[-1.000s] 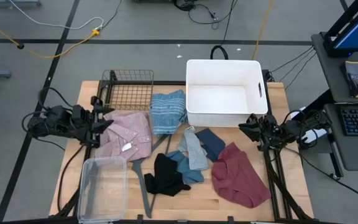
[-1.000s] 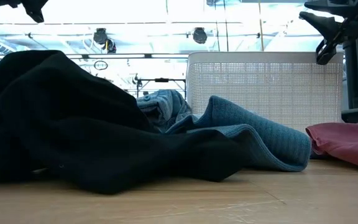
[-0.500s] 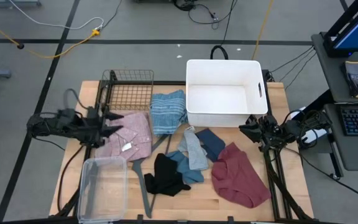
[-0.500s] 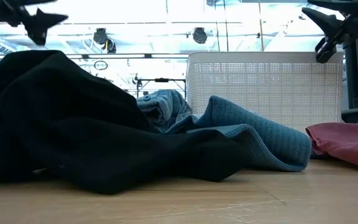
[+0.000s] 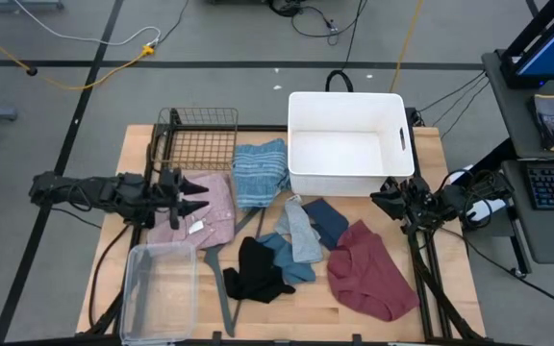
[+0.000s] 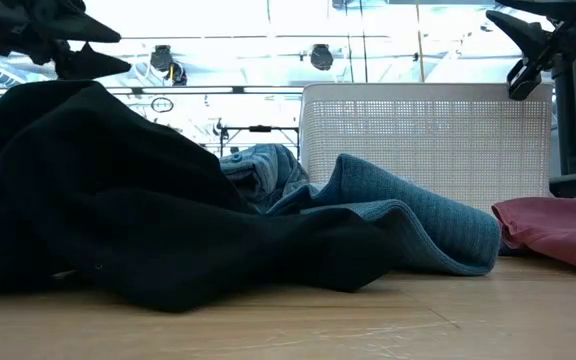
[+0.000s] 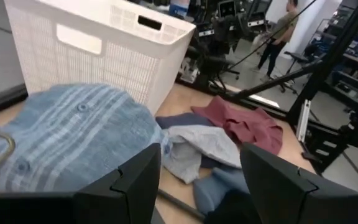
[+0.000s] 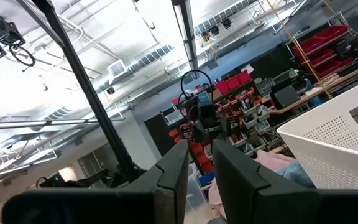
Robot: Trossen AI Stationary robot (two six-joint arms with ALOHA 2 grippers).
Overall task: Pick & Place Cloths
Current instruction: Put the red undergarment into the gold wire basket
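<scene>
High view, left arm: the left gripper (image 5: 198, 195) hovers over the pink checked shirt (image 5: 203, 213), fingers spread and grasping nothing, pointing rightward toward the middle of the counter (image 5: 287, 312).
High view, cloths: the blue striped shirt (image 5: 260, 173) lies just right of the pink one and touches the white basket (image 5: 348, 103); the pale grey-blue piece (image 5: 302, 234), navy piece (image 5: 329, 221), teal piece (image 5: 286, 256) and black piece (image 5: 255, 272) overlap in the centre; the maroon piece (image 5: 371, 272) lies at the right, near side.
High view, right arm: the right gripper (image 5: 385, 200) waits beside the basket's near right corner, well above the maroon piece (whether its fingers touch, I cannot tell here).
Low view: the black piece (image 6: 118, 200) fills the foreground with the teal piece (image 6: 408, 220) behind it; the left gripper (image 6: 96, 50) hangs clear above them.
Left wrist view: the blue striped shirt lies at the left, partly behind the left finger, just in front of the basket (image 7: 92, 50).
Right wrist view: the fingers (image 8: 176, 174) stand nearly together, holding nothing, aimed up at the room.
Key relation: the left arm is much the nearer to the two shirts, both just below and ahead of it, so a short descent should probably reach one.
</scene>
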